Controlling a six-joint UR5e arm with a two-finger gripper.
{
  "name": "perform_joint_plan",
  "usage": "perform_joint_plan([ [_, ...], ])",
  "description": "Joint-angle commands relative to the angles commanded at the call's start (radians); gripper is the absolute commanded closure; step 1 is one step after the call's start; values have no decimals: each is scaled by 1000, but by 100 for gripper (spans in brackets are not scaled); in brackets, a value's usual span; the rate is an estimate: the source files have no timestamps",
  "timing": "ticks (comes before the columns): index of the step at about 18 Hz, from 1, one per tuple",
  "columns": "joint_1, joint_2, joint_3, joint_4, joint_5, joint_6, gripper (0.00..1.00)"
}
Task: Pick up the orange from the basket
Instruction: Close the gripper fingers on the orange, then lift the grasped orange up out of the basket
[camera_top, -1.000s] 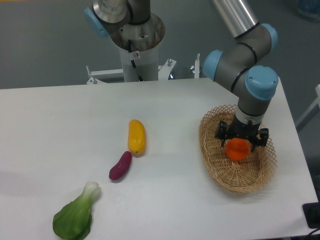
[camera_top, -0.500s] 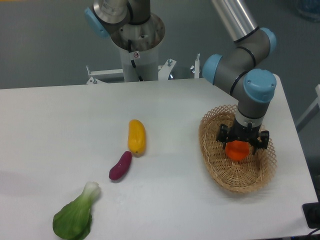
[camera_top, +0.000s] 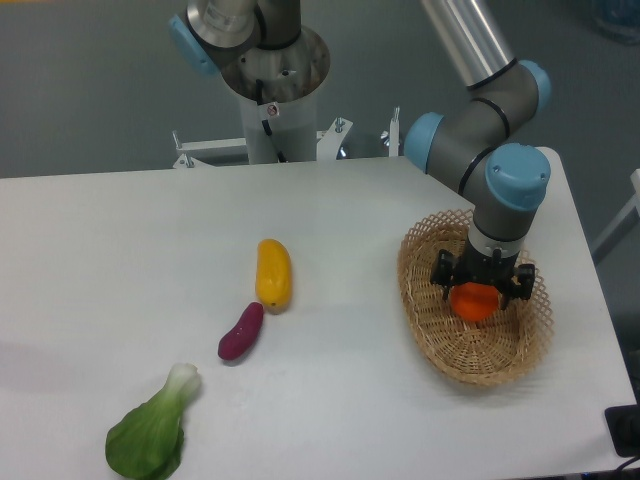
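The gripper (camera_top: 476, 301) clamps the orange (camera_top: 473, 300) over the basket (camera_top: 436, 335) (smooth skin); a loose pinch could drop it.

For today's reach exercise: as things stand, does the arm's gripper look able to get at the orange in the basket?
Probably yes. The gripper is already down inside the basket, its jaws on either side of the orange and apparently closed on it. Nothing else lies in the basket to block it; the open top leaves the way free.
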Motion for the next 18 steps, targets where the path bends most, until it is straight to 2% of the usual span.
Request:
perform_joint_plan([
  [1, 0, 0, 0, -2, 6, 0, 12],
  [3, 0, 0, 2, -2, 6, -2, 23],
  [5, 0, 0, 3, 0, 8, 0, 29],
  [11, 0, 20, 21, 2, 63, 8, 34],
  [13, -2, 34, 43, -3, 67, 8, 34],
  [16, -5, 60, 125, -24, 63, 12, 34],
  [18, -37, 77, 179, -81, 60, 37, 34],
])
